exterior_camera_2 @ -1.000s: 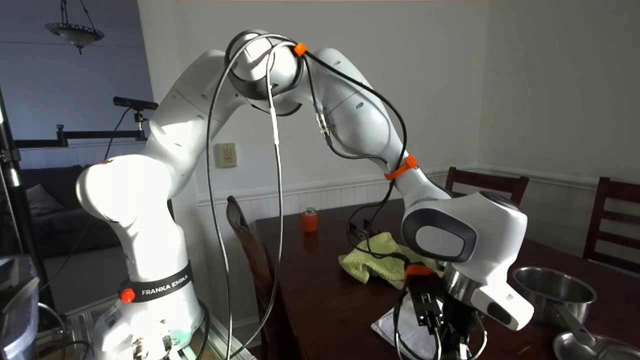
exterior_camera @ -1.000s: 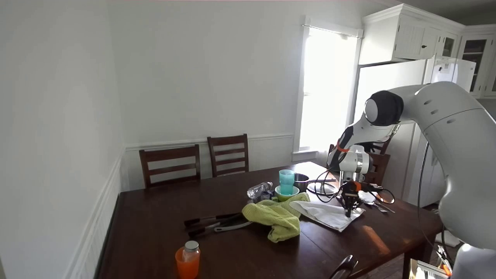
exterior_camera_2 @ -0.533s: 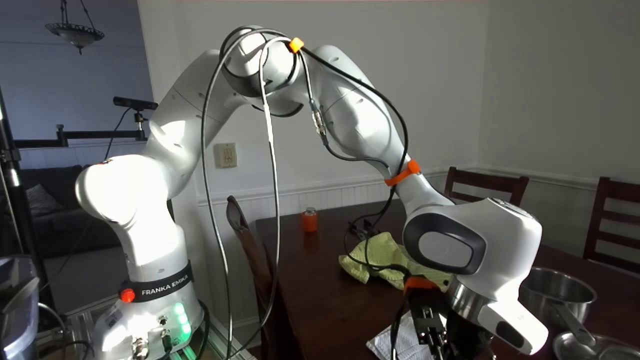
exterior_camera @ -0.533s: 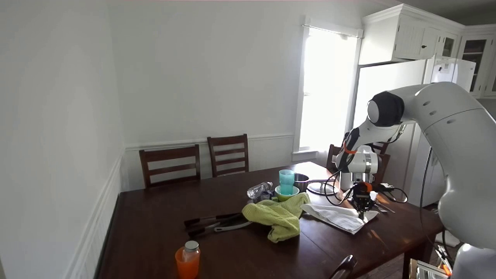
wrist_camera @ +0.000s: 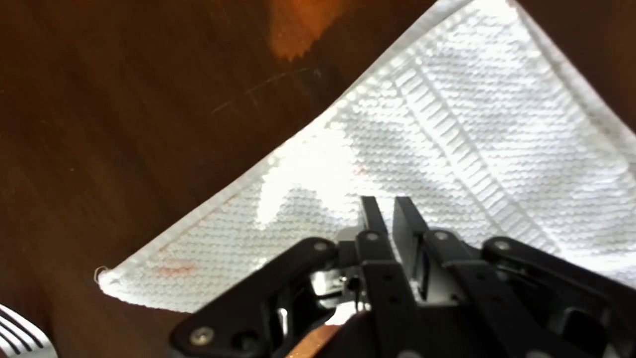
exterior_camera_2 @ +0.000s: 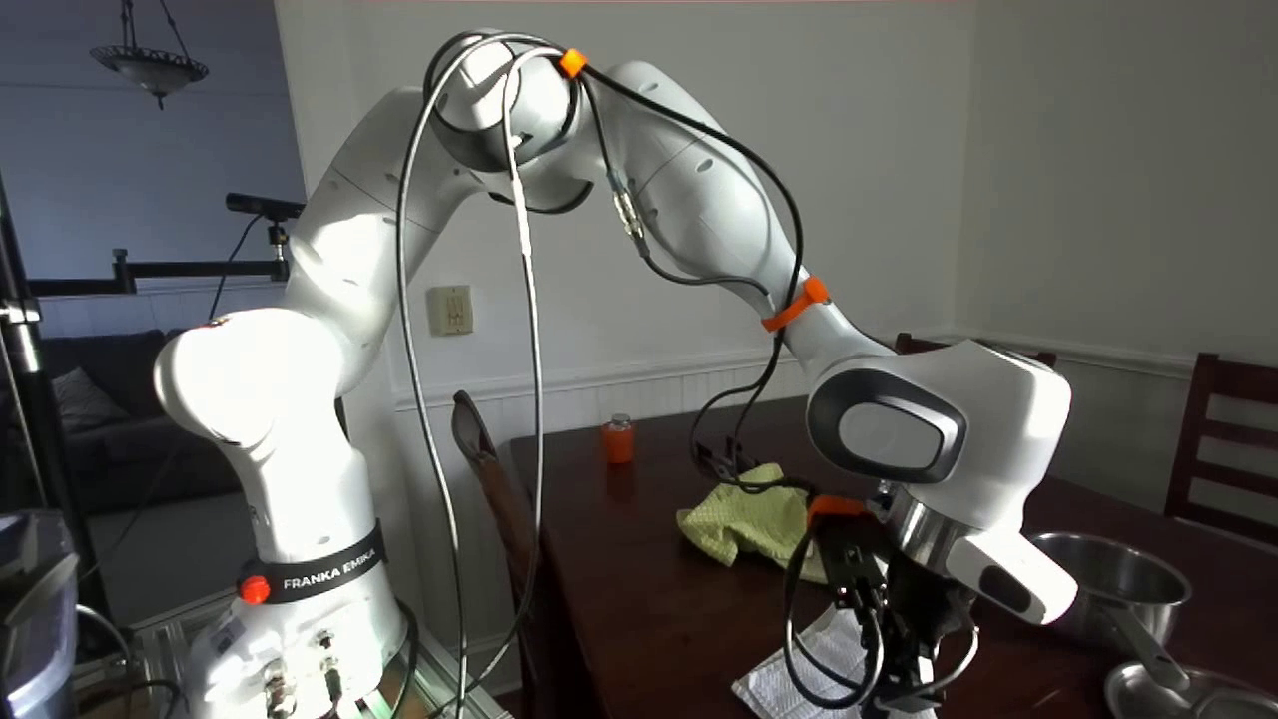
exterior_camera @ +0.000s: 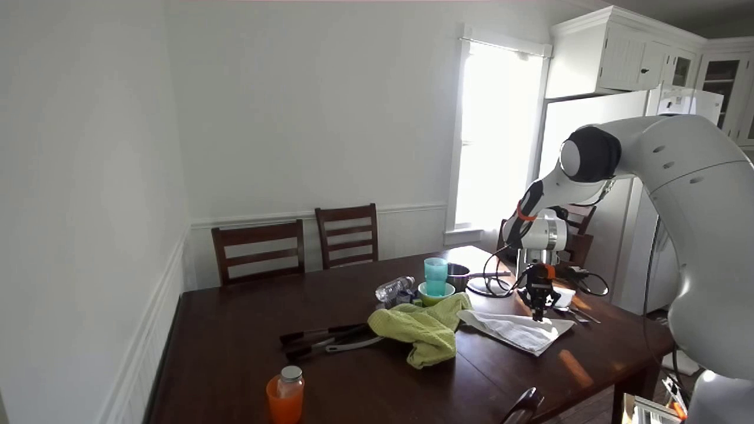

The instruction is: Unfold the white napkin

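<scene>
The white napkin (exterior_camera: 518, 334) lies on the dark table, spread fairly flat with layered edges at one corner. It also shows in the other exterior angle, where the arm covers much of this napkin (exterior_camera_2: 789, 684). In the wrist view the knit white cloth (wrist_camera: 283, 233) fills the middle and right, one pointed corner at lower left. My gripper (wrist_camera: 386, 199) hangs over it, jaws slightly apart, only white cloth seen beyond the gap and nothing pinched. In an exterior view the gripper (exterior_camera: 538, 317) points down over the napkin's far part; its exact height is unclear.
A bulky yellow-green cloth (exterior_camera: 421, 333) lies beside the napkin. Behind stand a teal cup (exterior_camera: 436, 277) and a clear bottle (exterior_camera: 393, 288). A pot (exterior_camera_2: 1108, 589) and metal lid (exterior_camera_2: 1198, 694) are near the arm. A fork (wrist_camera: 22, 333) lies by the napkin's corner.
The napkin slid right with the gripper in an exterior view, then stayed put. Since then the gripper has risen and shifted back left, its jaws parting slightly.
</scene>
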Robot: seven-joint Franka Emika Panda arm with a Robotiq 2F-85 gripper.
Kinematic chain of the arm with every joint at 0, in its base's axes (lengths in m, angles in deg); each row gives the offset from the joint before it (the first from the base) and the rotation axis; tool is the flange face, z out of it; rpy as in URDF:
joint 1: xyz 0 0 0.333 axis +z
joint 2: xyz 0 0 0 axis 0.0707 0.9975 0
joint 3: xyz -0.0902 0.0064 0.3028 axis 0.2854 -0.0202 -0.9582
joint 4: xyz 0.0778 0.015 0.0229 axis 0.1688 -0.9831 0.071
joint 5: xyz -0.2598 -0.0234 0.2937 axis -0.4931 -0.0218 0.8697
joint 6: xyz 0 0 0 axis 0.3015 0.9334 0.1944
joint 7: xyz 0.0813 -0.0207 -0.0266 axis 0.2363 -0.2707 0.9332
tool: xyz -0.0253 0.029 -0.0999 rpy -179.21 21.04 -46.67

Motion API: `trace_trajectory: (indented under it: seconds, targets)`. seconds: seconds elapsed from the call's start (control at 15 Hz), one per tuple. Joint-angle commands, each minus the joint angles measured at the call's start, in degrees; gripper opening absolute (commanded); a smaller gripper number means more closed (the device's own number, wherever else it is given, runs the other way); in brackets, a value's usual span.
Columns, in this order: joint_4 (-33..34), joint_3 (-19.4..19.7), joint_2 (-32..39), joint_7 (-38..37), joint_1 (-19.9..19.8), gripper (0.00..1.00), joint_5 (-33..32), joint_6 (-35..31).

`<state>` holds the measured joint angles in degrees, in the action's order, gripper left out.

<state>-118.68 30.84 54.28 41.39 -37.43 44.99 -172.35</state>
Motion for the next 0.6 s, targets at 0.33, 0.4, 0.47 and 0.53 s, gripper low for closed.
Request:
trace_trajectory:
  seconds: [0.33, 0.4, 0.47, 0.53]
  targets:
    - [-5.23, -0.01, -2.14, -3.92, 4.20, 0.81, -0.90, 6.03]
    - [-5.70, 0.02, -2.13, -4.08, 4.38, 0.88, -0.62, 6.37]
    - [-5.86, -0.01, -2.08, -4.13, 4.31, 0.95, -0.24, 6.96]
    - [-5.97, -0.01, -2.04, -4.18, 4.23, 0.99, -0.08, 7.67]
